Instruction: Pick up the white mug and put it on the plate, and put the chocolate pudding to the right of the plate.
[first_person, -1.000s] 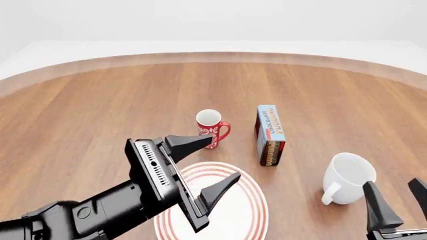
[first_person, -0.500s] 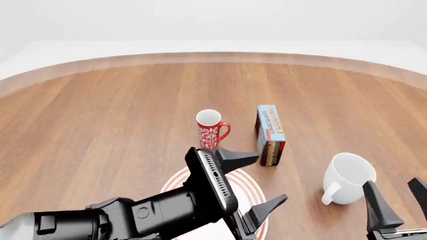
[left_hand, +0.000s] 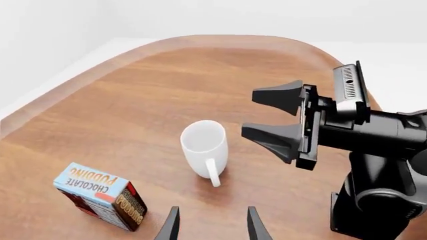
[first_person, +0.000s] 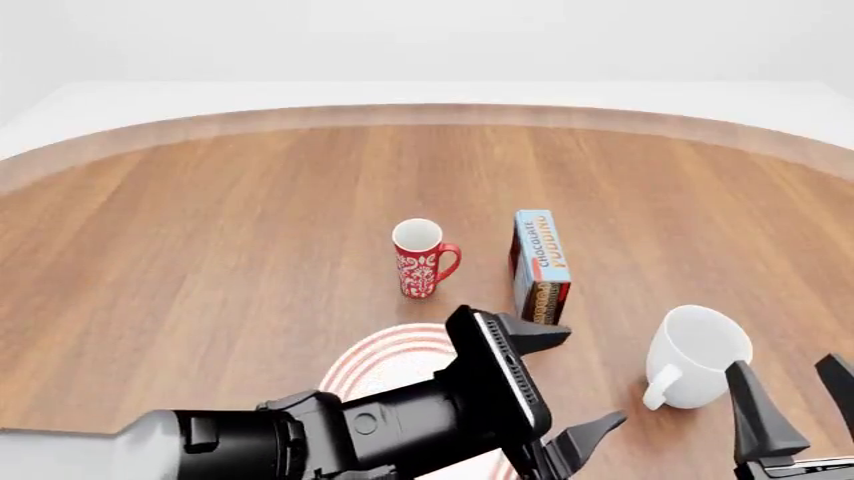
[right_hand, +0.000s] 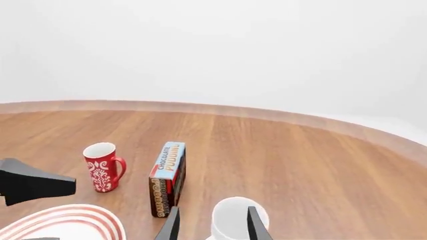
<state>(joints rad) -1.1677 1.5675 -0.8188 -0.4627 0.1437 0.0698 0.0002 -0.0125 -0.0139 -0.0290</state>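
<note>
Left wrist view: the left gripper (left_hand: 212, 227) shows 2 fingertips spread apart, holding nothing. The white mug (left_hand: 205, 149) stands upright just ahead of them, its handle turned toward them. The chocolate pudding (left_hand: 101, 195) lies off to one side of the tips. Beyond the mug, the right gripper (left_hand: 275, 122) has its fingers parted too.

Front view: the left gripper (first_person: 558, 385), wide open, hangs over the plate (first_person: 387, 360), with the pudding carton (first_person: 541, 267) just ahead and the white mug (first_person: 695, 357) to its right. The right gripper (first_person: 797, 400) sits open just in front of that mug. A red mug (first_person: 423, 257) stands left of the carton.

Right wrist view: the right gripper (right_hand: 212, 225) frames the white mug (right_hand: 233, 220) between 2 spread tips, without visible contact.
</note>
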